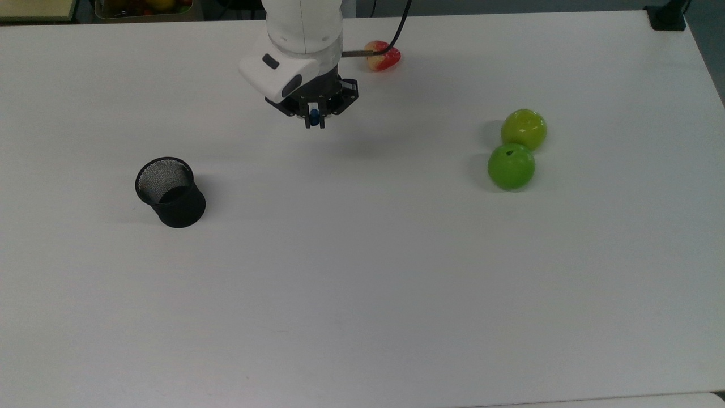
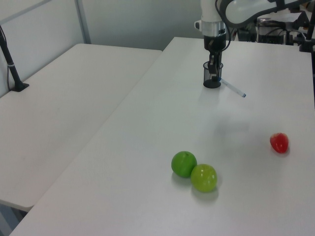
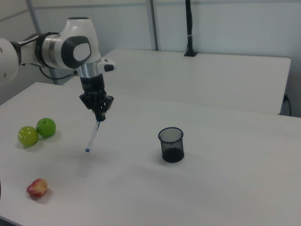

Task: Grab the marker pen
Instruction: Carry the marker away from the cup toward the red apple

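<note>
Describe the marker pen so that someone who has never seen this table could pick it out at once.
On the white table, find the robot arm's black gripper, hanging above the surface between the black mesh cup and the two green apples. The marker pen hangs tilted from the shut gripper, clear of the table. It is the one slim white stick with blue ends; everything else is round fruit or the cup.
</note>
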Available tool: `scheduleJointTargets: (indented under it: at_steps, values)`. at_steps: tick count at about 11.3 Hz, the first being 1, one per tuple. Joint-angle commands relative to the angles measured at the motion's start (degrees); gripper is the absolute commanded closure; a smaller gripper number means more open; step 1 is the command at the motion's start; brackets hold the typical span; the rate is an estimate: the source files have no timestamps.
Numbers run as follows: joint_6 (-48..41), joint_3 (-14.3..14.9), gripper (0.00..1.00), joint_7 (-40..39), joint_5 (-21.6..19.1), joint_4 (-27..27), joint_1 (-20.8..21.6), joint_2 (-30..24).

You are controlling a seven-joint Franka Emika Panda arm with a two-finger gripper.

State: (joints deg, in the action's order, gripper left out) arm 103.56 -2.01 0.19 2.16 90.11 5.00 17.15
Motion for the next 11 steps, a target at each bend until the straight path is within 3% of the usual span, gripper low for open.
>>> scheduleJointTargets:
  at_steps: [1, 8, 11]
  values:
    - [1.5, 0.3, 0.98, 0.6, 0.1, 0.2, 1.2, 3.2]
    - [8.1, 0.3, 0.96, 1.3, 0.4, 0.2, 2.0, 8.8]
    - [8.0, 0.3, 0.71, 1.3, 0.5, 0.3, 2.3, 9.0]
